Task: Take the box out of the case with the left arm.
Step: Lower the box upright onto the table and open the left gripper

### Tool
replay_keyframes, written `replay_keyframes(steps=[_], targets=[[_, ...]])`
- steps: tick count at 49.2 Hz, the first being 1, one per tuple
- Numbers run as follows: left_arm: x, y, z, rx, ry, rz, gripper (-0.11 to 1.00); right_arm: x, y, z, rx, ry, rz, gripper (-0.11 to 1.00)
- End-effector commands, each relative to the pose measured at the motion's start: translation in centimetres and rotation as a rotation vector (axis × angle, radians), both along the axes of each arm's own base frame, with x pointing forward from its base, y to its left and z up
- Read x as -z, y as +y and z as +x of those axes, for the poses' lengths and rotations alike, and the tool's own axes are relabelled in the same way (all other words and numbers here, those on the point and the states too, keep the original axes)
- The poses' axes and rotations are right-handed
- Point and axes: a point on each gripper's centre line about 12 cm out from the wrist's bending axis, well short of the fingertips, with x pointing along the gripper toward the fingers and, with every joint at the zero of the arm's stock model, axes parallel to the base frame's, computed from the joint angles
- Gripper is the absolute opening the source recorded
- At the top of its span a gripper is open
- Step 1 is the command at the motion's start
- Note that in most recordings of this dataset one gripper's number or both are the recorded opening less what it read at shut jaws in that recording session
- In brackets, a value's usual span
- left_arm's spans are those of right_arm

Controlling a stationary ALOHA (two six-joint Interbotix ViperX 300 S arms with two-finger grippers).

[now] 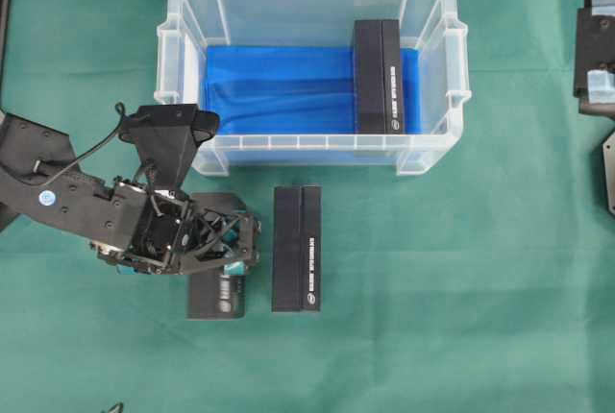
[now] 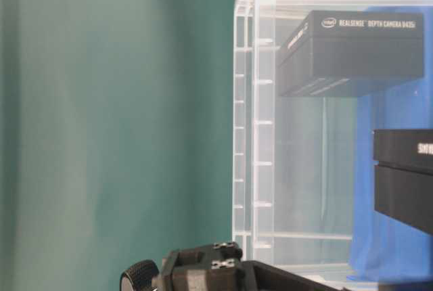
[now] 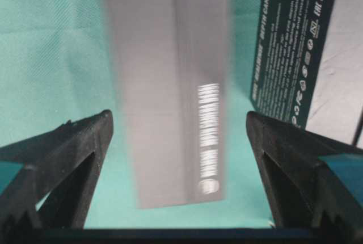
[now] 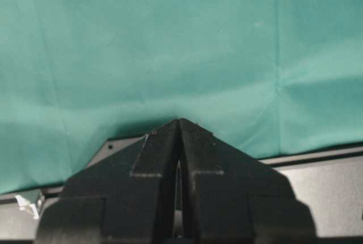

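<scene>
The left gripper (image 3: 180, 142) stands wide apart, a black box (image 3: 170, 85) lying loose between its fingers (image 3: 74, 153) on the cloth, outside the case (image 1: 312, 149). Lifting crookedly, a finger could clip and drag this box, or nudge the second box (image 1: 296, 248) just beside the right finger. Another box (image 1: 377, 77) remains in the case; it reads "Intel RealSense Depth Camera D435i". The right gripper (image 4: 179, 142) is closed, empty.

Blurred black box (image 3: 170, 91) between spread left gripper (image 3: 180, 136) fingers, green cloth (image 3: 51, 51)
</scene>
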Motion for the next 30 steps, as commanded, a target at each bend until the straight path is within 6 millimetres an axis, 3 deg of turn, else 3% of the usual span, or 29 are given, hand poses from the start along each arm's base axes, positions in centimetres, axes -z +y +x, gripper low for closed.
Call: replay_keyframes(steps=[1,13,30], targets=[[-1.2,-0.1,0.1,0.002,-0.037,-0.009,0.96,-0.3,0.0,0.0,-0.002,-0.014,-0.002,0.00],[-2.4,-0.1,0.3,0.008,-0.069,-0.018,0.96,-0.2,0.0,0.0,-0.002,-0.011,-0.002,0.00],[-9.2,0.5,-0.7,-0.005,-0.180,-0.046,0.95,-0.2,0.0,0.0,-0.005,-0.012,-0.003,0.00]])
